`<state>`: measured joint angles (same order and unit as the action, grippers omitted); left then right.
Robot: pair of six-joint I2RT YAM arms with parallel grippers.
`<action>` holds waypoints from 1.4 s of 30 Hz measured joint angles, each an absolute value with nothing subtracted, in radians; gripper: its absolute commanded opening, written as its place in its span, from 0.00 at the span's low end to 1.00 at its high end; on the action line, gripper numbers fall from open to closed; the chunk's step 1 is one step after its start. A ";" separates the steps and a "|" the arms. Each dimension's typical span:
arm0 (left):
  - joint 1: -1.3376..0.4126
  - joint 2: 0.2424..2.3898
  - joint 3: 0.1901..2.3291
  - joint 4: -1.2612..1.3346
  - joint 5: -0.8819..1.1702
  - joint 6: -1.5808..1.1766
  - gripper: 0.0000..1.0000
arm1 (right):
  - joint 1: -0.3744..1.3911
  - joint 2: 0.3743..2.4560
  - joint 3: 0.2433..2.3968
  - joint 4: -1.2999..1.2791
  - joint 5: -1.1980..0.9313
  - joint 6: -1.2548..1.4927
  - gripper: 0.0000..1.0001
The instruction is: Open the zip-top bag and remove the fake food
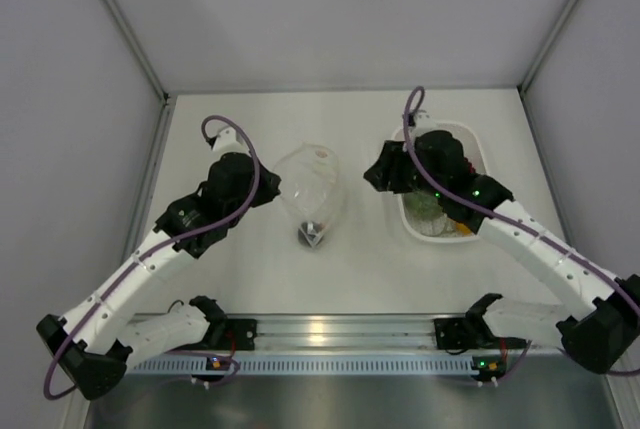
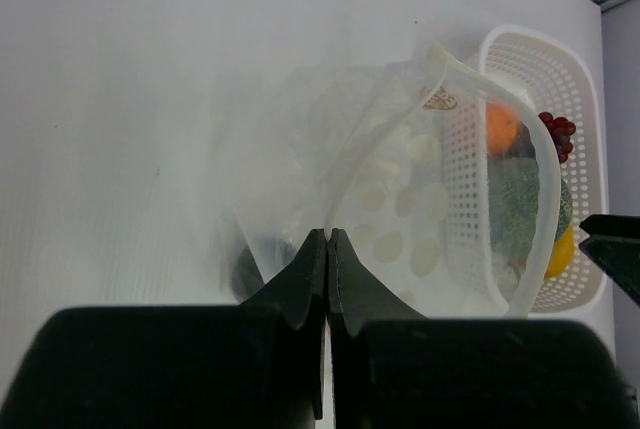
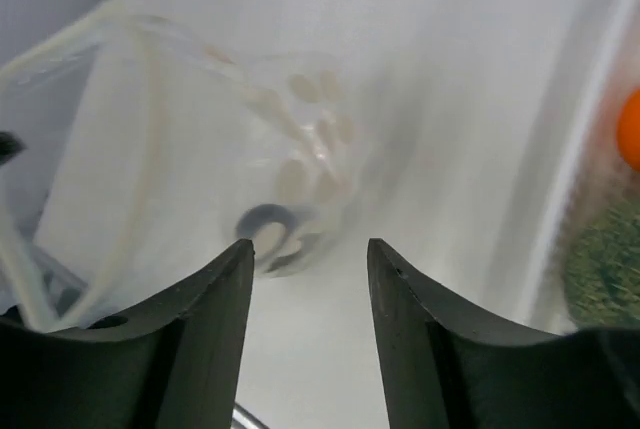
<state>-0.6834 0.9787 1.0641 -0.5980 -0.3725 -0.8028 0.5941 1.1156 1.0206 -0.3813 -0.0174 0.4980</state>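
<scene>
The zip-top bag (image 1: 312,187) hangs from my left gripper above the middle of the table with its mouth open; it is clear with white dots (image 2: 400,199). A small dark round fruit (image 1: 308,235) sits inside it, also seen in the left wrist view (image 2: 250,269) and the right wrist view (image 3: 268,231). My left gripper (image 1: 272,187) is shut on the bag's rim (image 2: 328,234). My right gripper (image 1: 373,175) is open and empty (image 3: 310,249), between the bag (image 3: 240,139) and the basket. The orange (image 2: 500,127), grapes (image 2: 558,134), green ball (image 2: 515,204) and lemon (image 2: 560,249) lie in the basket.
The white perforated basket (image 1: 470,139) stands at the right, under my right arm; its rim shows in the right wrist view (image 3: 570,179) and its wall in the left wrist view (image 2: 530,54). White walls enclose the table at the left, back and right.
</scene>
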 measured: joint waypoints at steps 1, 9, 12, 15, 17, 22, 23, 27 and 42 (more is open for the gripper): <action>-0.683 0.974 1.064 -0.598 -0.373 -0.810 0.00 | 0.660 1.144 1.071 -0.386 0.000 0.504 0.44; -0.683 0.945 1.063 -0.590 -0.375 -0.839 0.00 | 0.930 1.368 1.403 -0.438 0.192 0.509 0.33; -0.683 0.945 1.056 -0.587 -0.375 -0.846 0.00 | 0.982 1.466 1.487 -0.463 0.253 0.508 0.30; -0.683 0.945 1.043 -0.583 -0.375 -0.860 0.00 | 1.013 1.552 1.536 -0.490 0.287 0.511 0.27; -0.683 0.944 1.031 -0.579 -0.375 -0.873 0.00 | 1.024 1.600 1.547 -0.495 0.297 0.521 0.25; -0.683 0.940 0.997 -0.576 -0.386 -0.921 0.00 | 1.056 1.657 1.504 -0.463 0.306 0.574 0.25; -0.683 0.935 0.991 -0.575 -0.389 -0.934 0.00 | 1.063 1.662 1.486 -0.446 0.306 0.590 0.25; -0.683 0.905 0.955 -0.546 -0.391 -0.979 0.00 | 1.080 1.686 1.412 -0.355 0.304 0.666 0.24; -0.683 0.859 0.892 -0.471 -0.380 -1.087 0.00 | 1.039 1.872 1.251 -0.216 0.354 0.780 0.23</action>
<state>-0.6834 0.8589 0.8921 -0.4709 -0.3798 -1.0866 1.0393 1.8721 1.2510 -0.2161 0.3538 0.7799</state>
